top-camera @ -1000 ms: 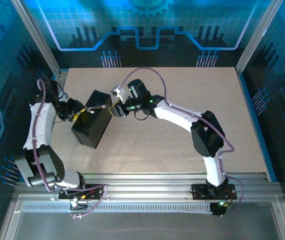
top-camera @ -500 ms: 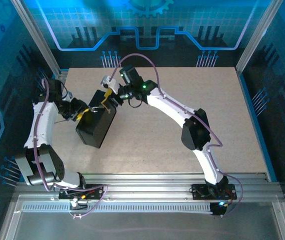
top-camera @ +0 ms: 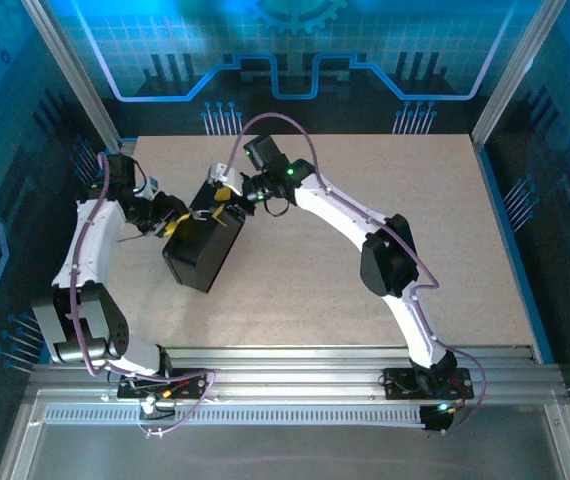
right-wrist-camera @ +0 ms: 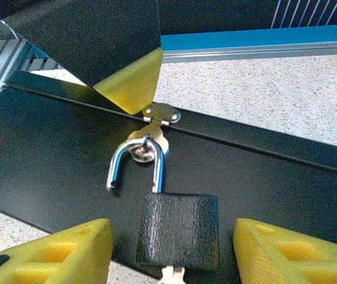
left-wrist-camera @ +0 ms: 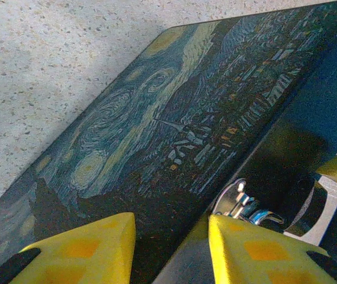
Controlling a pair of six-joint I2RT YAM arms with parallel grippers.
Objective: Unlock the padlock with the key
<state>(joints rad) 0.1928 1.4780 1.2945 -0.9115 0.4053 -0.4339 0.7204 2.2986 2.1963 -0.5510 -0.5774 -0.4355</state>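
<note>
**While the left tool (left-wrist-camera: 172,251) and the right tool (right-wrist-camera: 174,251) crowd the hasp (right-wrist-camera: 161,112), the padlock (right-wrist-camera: 178,231) hangs with its shackle open**

Where the dark box (top-camera: 203,250) sits on the left half of the desk (top-camera: 365,300), nearer the far-left corner than the near edge, both arms lean in over its far end. The lid's swirling blue-and-yellow painting (left-wrist-camera: 156,136) faces sideways, to the left.

In the right wrist view the padlock's black, textured body lies against the box's dark front face, just below the small silvery hasp plate. Its thin shackle (right-wrist-camera: 138,160) is threaded through the staple under that plate. One leg runs down into the body. The other ends free, clear of the body's top, so the lock stands open. A sliver of pale metal, the key (right-wrist-camera: 171,274), pokes out from the underside of the body and is cut off by the picture's lower edge.

The right tool's yellow fingers (right-wrist-camera: 56,251) stand wide apart, one on either side of the padlock's body, with a gap to each. They grip nothing.

The left tool's fingers (left-wrist-camera: 80,248) are apart as well. The lid's front edge runs down between them, with one finger over the painted lid and the other beside the hasp. Seen from the right wrist, one yellow tip of the left tool sits right at the lid's edge above the hasp plate. I cannot tell whether it presses there.
</note>
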